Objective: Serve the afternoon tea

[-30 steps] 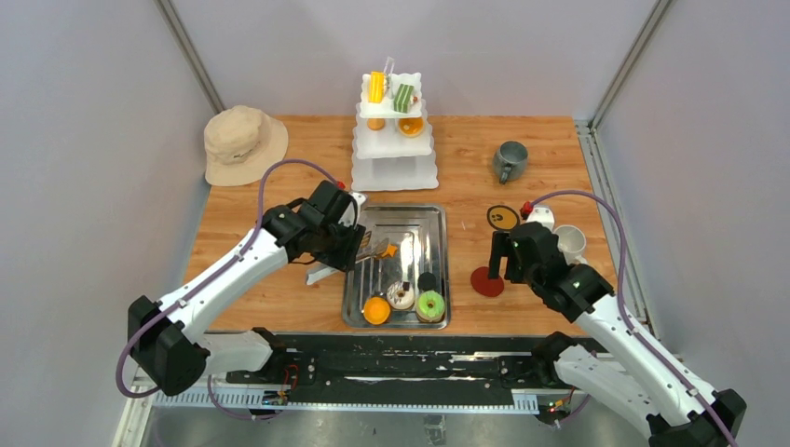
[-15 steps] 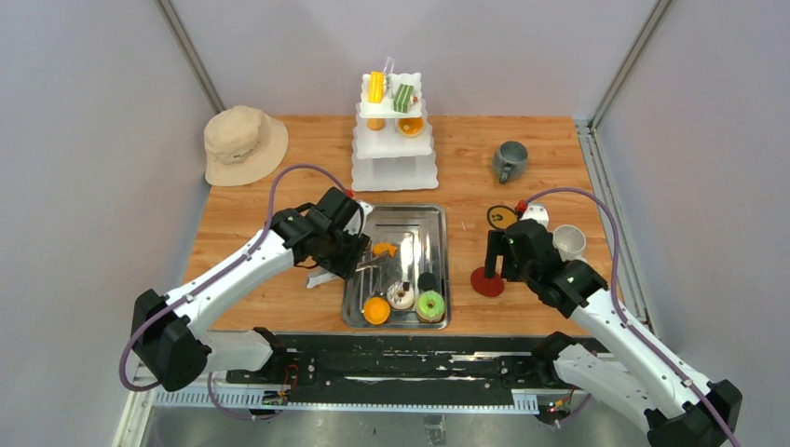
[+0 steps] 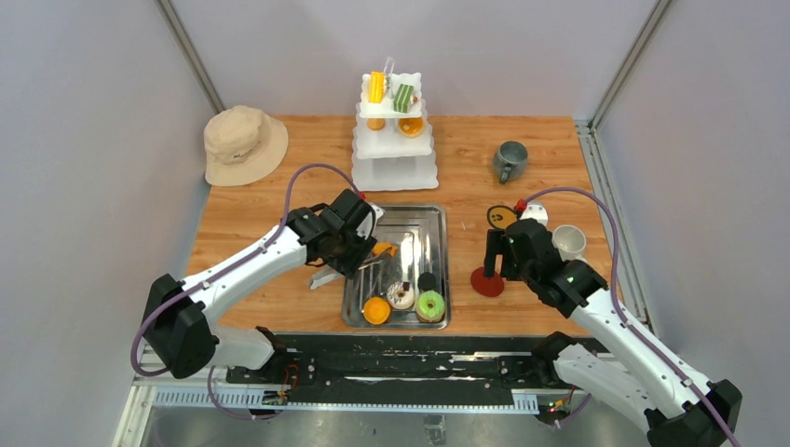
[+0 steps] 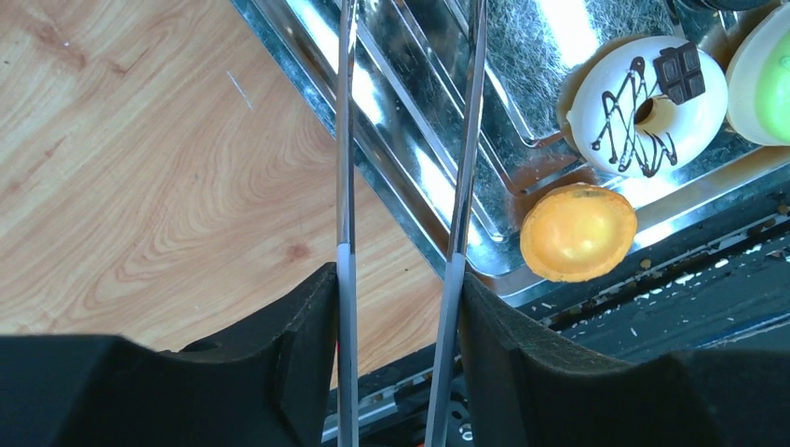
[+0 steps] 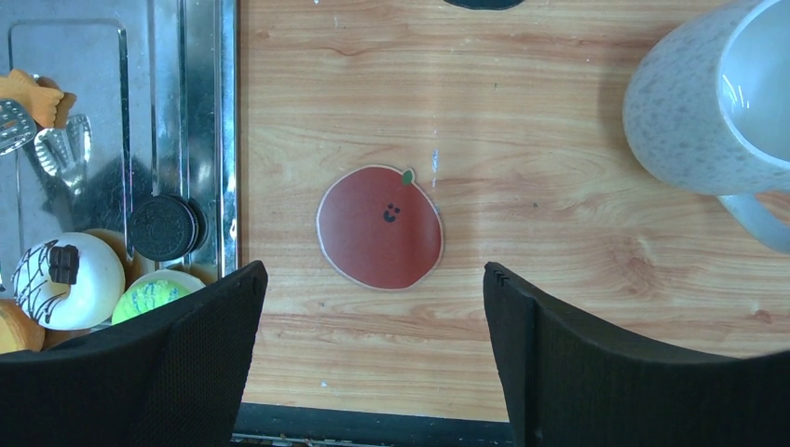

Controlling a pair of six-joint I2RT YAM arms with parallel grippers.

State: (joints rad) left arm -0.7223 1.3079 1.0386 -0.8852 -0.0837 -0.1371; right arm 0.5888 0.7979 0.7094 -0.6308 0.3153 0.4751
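Tray [image 3: 440,244] near edge: orange tart [image 4: 578,231], white donut [image 4: 646,104] waiting. Mid-tray: left gripper [image 4: 401,270] clamps tongs [image 4: 346,140], tips at the star pastry [image 3: 384,249], hold on it unclear. Right of tray: right gripper [image 5: 373,270] gaping, empty, over red coaster [image 5: 379,226]. Beyond tray: tiered stand [image 3: 395,149]. Pick-up step; next likely a firm pinch, then a level carry to the stand

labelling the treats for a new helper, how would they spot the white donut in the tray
Find the steel tray in front of the white tiered stand. Along its near edge sit three round treats; the white donut is the middle one, between an orange tart and a green donut. Only it has dark chocolate drizzle.
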